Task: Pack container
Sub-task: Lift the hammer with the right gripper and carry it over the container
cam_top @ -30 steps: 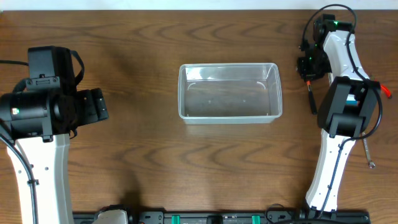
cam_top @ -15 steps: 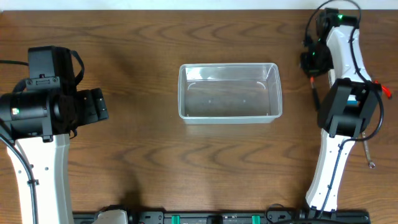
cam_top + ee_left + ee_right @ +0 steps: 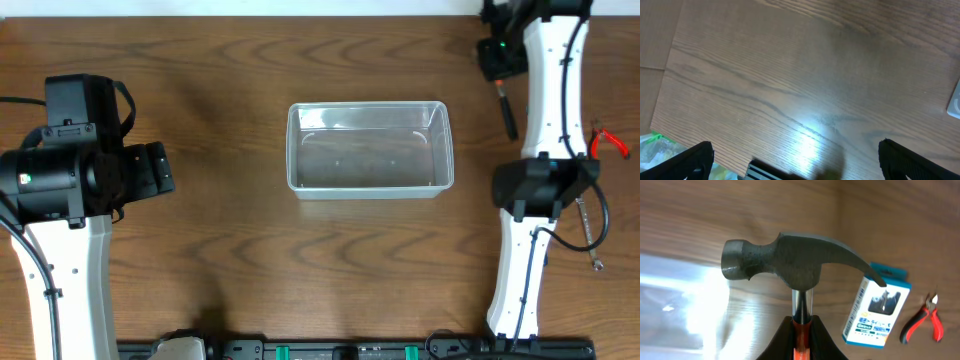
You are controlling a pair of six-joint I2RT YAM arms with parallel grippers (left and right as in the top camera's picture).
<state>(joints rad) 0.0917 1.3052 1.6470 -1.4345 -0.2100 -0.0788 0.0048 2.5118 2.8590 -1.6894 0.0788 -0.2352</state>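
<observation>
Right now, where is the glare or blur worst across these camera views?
Left wrist view: a bright glare patch sits on the wooden table near the bottom centre. Right wrist view: the claw hammer is sharp, but the clear container at left is washed out white and the wood grain looks smeared. Overhead view: evenly lit, with only faint reflections on the container's walls.

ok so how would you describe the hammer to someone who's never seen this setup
Find the clear container in the middle of the table, then follow the right arm to the upper right corner of the overhead view. The hammer is clamped in the right gripper there; unlike the red-handled pliers and blue-and-white box nearby, it has a dark metal claw head.
</observation>
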